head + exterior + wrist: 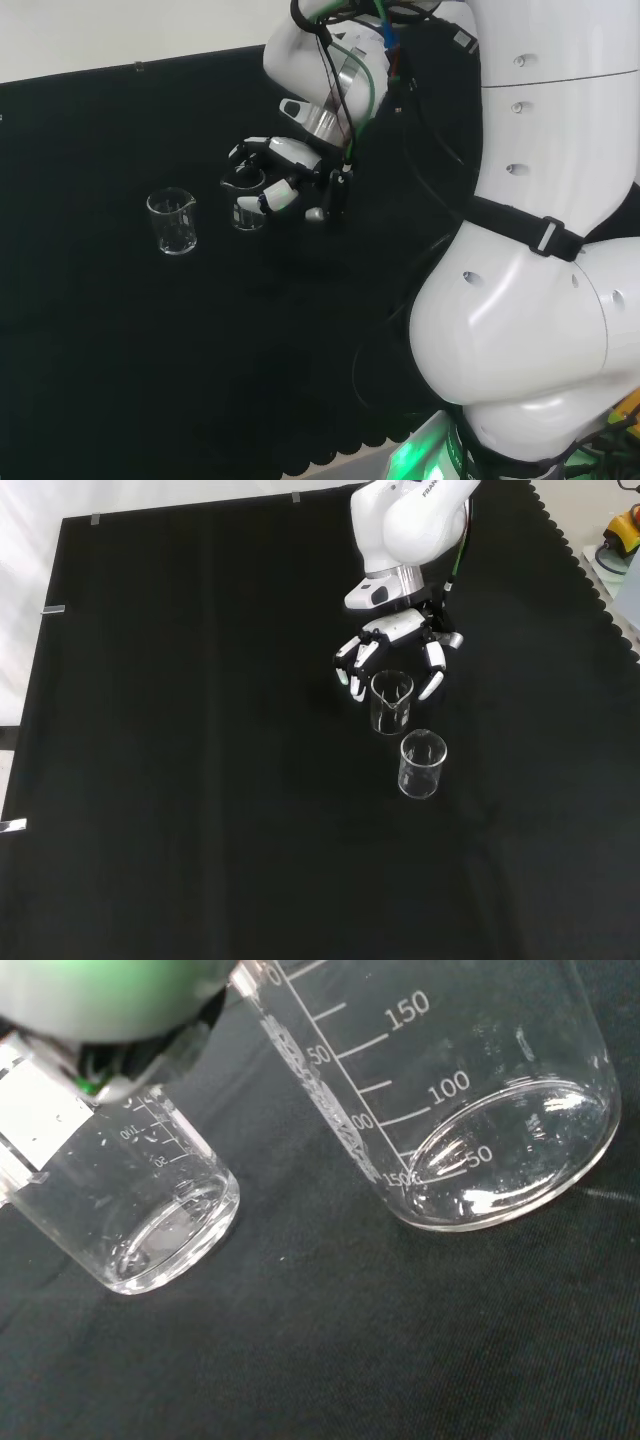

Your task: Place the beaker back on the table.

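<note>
The hand has its fingers curled round a beaker, near a second beaker on the counter.

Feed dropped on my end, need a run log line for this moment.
hand: fingers curled round beaker | beaker: upright, at or near cloth, contact unclear | second beaker: upright, free, apart

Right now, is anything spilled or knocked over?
No. Both beakers stand upright and look empty on the black cloth: one between the hand's fingers, the other apart from it. Nothing stands out.
</note>
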`<state>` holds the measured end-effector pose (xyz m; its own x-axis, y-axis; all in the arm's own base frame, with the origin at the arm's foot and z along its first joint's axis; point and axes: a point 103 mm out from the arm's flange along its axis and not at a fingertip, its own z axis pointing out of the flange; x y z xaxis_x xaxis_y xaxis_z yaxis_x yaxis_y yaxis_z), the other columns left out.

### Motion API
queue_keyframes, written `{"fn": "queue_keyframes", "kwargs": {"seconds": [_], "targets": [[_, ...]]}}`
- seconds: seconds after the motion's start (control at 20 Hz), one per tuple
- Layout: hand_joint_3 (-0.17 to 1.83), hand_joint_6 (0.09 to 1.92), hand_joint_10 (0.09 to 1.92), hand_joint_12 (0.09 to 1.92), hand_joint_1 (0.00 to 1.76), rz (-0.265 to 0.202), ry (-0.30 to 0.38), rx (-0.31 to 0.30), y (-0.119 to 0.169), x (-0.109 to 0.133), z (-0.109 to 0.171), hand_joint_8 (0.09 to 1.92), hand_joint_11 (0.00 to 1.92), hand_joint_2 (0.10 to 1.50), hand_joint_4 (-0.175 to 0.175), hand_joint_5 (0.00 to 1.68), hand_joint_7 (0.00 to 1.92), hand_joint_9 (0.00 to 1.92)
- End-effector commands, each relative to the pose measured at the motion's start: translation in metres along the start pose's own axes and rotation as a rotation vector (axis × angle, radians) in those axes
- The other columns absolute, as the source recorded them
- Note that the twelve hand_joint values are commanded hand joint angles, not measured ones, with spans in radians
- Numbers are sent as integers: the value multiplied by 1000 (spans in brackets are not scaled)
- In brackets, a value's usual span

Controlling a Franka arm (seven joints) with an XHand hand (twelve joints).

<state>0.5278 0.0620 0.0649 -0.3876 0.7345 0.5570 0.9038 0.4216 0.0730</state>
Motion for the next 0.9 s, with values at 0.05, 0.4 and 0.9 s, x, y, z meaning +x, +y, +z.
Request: {"fn": "queue_keyframes", "kwargs": {"seconds": [0.05,0.4,0.9], "targets": [[887,546,87,1328,796,-5,-2,-18,-9,2,-7,87,155,366,-70,390,857,882],[884,528,87,1330,789,31,-21,-35,-42,6,-37,87,155,370,-69,397,852,879],[875,495,87,1328,783,83,-68,-38,-61,7,-58,87,118,379,-69,381,764,829]]}}
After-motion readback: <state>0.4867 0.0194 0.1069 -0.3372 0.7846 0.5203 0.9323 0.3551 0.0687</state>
